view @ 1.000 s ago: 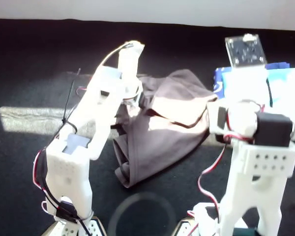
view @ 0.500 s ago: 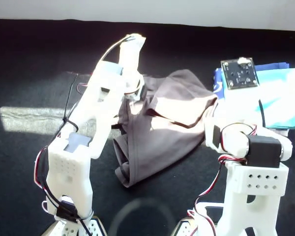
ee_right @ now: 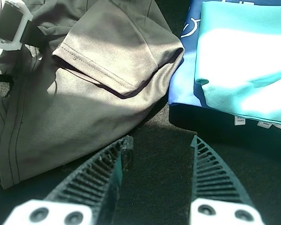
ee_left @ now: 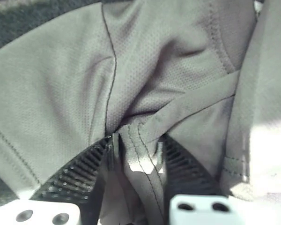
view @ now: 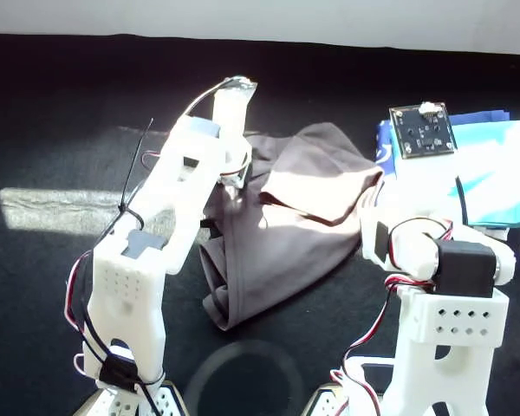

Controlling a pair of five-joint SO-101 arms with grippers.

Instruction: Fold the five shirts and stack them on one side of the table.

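Observation:
A grey shirt lies crumpled in the middle of the black table, one sleeve folded over its top. My left gripper is at the shirt's far left edge, closing on a bunched fold of grey fabric. My right gripper hangs open over bare table between the grey shirt and a folded stack. In that stack a turquoise shirt lies on a blue one, at the right side of the table.
The black table has free room on the left and in front of the grey shirt. A pale wall strip runs along the far edge. Both arm bases stand at the near edge.
The right arm has dropped and swung forward, then kept still. The left arm has shifted slightly at the shirt's edge, drawing the fabric there a little.

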